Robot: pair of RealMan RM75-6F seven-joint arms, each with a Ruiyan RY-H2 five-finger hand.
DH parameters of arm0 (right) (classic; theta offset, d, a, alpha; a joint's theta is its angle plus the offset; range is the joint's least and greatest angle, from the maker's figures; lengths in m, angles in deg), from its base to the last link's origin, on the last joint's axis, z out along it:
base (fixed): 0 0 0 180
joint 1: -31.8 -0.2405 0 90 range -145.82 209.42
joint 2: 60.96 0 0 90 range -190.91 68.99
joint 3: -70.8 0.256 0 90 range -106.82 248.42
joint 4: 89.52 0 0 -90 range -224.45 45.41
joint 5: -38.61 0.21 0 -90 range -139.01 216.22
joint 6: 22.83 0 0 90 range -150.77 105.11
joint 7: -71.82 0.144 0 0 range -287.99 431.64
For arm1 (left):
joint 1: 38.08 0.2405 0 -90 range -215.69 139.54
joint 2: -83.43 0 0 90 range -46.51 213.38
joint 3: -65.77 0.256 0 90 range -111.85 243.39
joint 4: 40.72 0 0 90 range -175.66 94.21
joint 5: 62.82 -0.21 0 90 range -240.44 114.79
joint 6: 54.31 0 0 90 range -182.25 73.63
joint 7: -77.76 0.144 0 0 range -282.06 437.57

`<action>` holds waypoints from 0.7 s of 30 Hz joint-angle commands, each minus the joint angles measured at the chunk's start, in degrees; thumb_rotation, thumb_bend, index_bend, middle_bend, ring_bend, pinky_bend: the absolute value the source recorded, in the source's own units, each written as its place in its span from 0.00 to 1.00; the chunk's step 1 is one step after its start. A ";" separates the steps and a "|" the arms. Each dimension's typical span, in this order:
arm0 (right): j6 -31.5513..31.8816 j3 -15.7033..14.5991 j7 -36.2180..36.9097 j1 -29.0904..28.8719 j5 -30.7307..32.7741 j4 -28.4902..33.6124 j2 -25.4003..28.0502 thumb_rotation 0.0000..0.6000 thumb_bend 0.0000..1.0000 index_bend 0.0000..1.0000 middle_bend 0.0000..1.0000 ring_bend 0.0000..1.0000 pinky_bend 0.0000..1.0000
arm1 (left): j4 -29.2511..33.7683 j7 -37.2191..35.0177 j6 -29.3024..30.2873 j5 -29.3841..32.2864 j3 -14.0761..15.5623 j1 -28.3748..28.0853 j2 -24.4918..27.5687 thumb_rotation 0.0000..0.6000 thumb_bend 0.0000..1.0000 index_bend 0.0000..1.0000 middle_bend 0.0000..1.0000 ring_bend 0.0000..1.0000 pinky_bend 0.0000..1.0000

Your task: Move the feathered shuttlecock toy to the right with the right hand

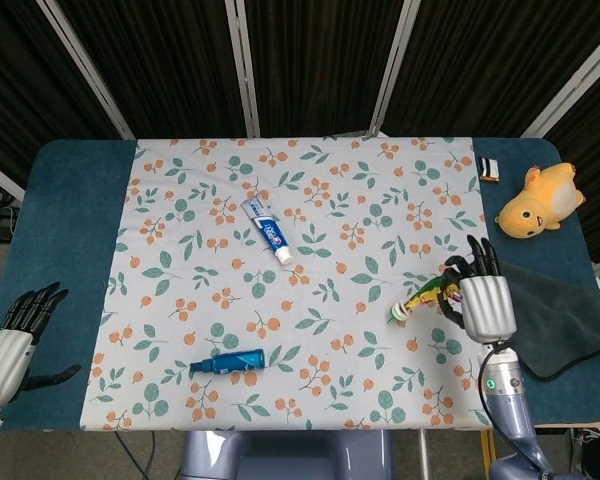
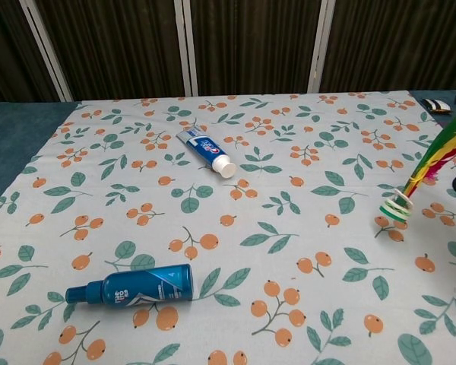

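Observation:
The shuttlecock toy (image 1: 422, 298) has yellow, green and red feathers and a white-and-green disc base (image 2: 396, 207). My right hand (image 1: 482, 298) grips its feathered end near the right edge of the floral cloth, with the base tilted down to the left, just above the cloth. In the chest view only the toy (image 2: 429, 169) and a dark sliver of the hand at the right border show. Above the table's left edge my left hand (image 1: 12, 340) hovers with fingers apart and holds nothing.
A toothpaste tube (image 1: 267, 229) lies mid-cloth and a blue spray bottle (image 1: 228, 361) lies near the front. Right of the cloth are a dark towel (image 1: 555, 310), a yellow plush toy (image 1: 538, 203) and a small black-and-white item (image 1: 490, 167) at the back.

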 commanded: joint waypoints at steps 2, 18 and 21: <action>0.90 -0.45 0.46 -0.03 -1.15 -5.23 -1.46 1.00 0.36 0.65 0.35 0.00 0.00 | 0.12 -0.18 -0.29 0.17 0.02 -0.09 0.11 1.00 0.09 0.00 0.00 0.00 0.00; 2.64 0.65 2.36 -0.80 -1.55 -21.54 -6.74 1.00 0.36 0.65 0.35 0.00 0.00 | 0.06 -0.21 -0.36 0.11 0.00 -0.11 0.09 1.00 0.09 0.00 0.00 0.00 0.00; 2.84 0.30 2.68 -0.72 -1.88 -22.87 -7.19 1.00 0.36 0.65 0.35 0.00 0.00 | 0.11 -0.24 -0.48 0.16 0.01 -0.15 0.13 1.00 0.09 0.00 0.00 0.00 0.00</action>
